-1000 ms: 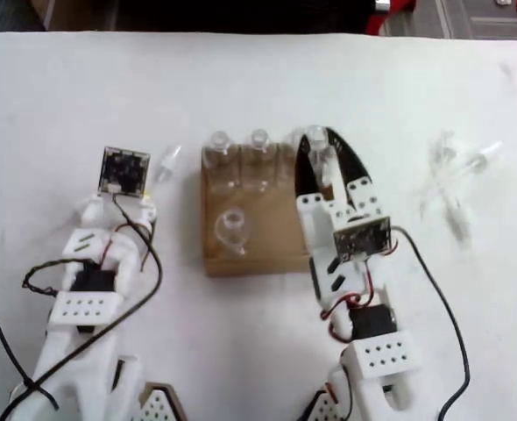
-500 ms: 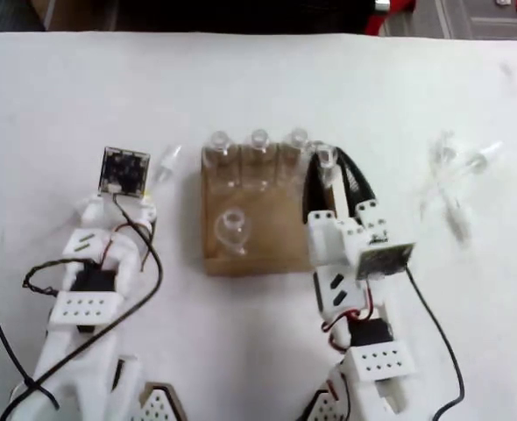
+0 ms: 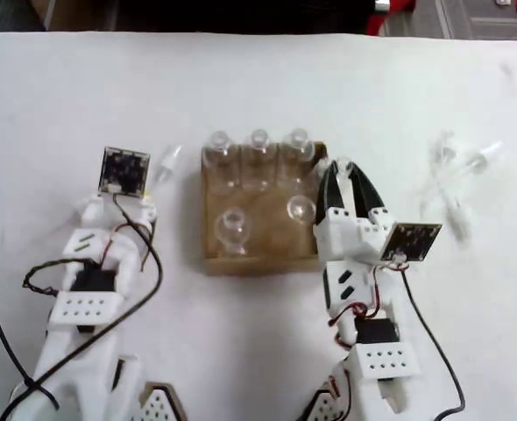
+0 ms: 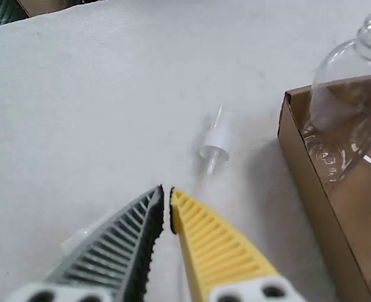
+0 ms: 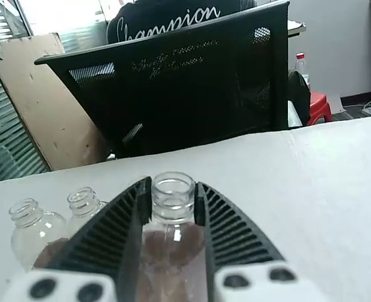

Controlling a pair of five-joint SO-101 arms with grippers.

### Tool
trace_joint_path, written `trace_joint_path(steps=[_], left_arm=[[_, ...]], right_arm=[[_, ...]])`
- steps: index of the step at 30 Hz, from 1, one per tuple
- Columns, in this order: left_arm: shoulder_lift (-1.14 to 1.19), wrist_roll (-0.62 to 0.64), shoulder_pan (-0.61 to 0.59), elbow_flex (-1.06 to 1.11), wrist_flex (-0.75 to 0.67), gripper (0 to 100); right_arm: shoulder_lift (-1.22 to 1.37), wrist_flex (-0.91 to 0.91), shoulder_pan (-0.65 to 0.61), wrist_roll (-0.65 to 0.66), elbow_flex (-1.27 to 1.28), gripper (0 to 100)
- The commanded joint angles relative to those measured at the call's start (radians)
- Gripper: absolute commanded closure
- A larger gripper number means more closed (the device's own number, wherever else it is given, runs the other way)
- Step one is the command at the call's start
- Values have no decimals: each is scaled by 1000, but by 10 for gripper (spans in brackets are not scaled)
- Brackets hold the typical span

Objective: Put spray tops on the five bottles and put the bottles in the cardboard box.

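The box (image 3: 258,263) holds three uncapped bottles (image 3: 258,145) upright along its far wall. One more bottle sits in its near half, and it cannot be told whether it stands or lies. At the box's right wall the right gripper (image 3: 346,175) pinches another bottle (image 5: 173,201) by the neck, one finger on each side. This bottle is upright and uncapped, its lower part is partly hidden behind the fingers, and its base is inside the wall. Left of the box, two spray tops lie on the table (image 4: 78,94). The left gripper (image 4: 166,198) is near them, fingers pressed together on nothing. Well right of the box lies a clear tangle of spray tops (image 3: 456,175), too faint to count. In the left wrist view the box corner and one bottle are cut off at the edge.
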Motion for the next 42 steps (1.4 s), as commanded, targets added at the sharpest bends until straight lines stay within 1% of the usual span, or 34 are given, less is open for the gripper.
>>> trace_joint_path(steps=[1, 5, 8, 15, 25, 42], left_arm=[[7, -14, -1, -9, -32, 976], [7, -14, -1, -9, -32, 976], [7, -14, -1, -9, -31, 976], [7, -14, -1, -9, -31, 976], [7, -14, -1, -9, -31, 976], [7, -14, -1, -9, -31, 976]], right_arm=[[-10, 44, 7, 63, 14, 982], [-10, 101, 5, 201, 14, 981], [-10, 116, -5, 242, 14, 981], [-12, 213, -84, 244, 14, 981], [-21, 325, -79, 244, 14, 982], [-21, 332, -79, 245, 15, 981]])
